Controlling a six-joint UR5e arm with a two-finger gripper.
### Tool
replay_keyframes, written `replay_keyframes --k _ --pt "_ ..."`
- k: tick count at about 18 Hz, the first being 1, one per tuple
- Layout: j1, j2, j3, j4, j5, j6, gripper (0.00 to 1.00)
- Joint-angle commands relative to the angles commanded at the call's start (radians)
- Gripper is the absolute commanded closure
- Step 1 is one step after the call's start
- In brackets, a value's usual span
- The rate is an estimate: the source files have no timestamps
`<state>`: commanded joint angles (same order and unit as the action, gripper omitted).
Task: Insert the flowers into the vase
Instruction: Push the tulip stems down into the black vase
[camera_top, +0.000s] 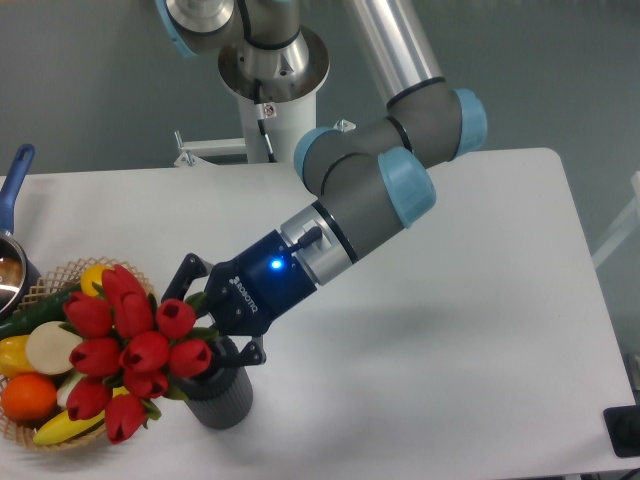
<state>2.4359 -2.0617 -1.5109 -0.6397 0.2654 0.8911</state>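
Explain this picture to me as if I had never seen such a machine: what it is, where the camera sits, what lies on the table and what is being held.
The grey and blue machine is a robot arm with several joints, mounted at the far edge of a white table. One fixed camera looks down on it from the front, above the table. At the arm's tip is its hand, a dark blue two-finger clamp. It grips a bunch of red tulips, the flowers, by the stems, with the heads tilted to the left. Just below stands the dark ribbed vase; whether the stems are already inside it is hidden. At the left edge sits a wicker basket of plastic fruit and vegetables, and behind it a pot with a blue handle.
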Motion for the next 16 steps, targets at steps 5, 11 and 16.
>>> replay_keyframes --k 5,11,16 --pt "0.011 0.02 -0.132 0.002 0.002 0.155 0.85" --pt "0.037 0.029 -0.183 0.002 0.014 0.184 0.8" --pt "0.064 0.029 -0.232 0.002 0.017 0.248 0.7"
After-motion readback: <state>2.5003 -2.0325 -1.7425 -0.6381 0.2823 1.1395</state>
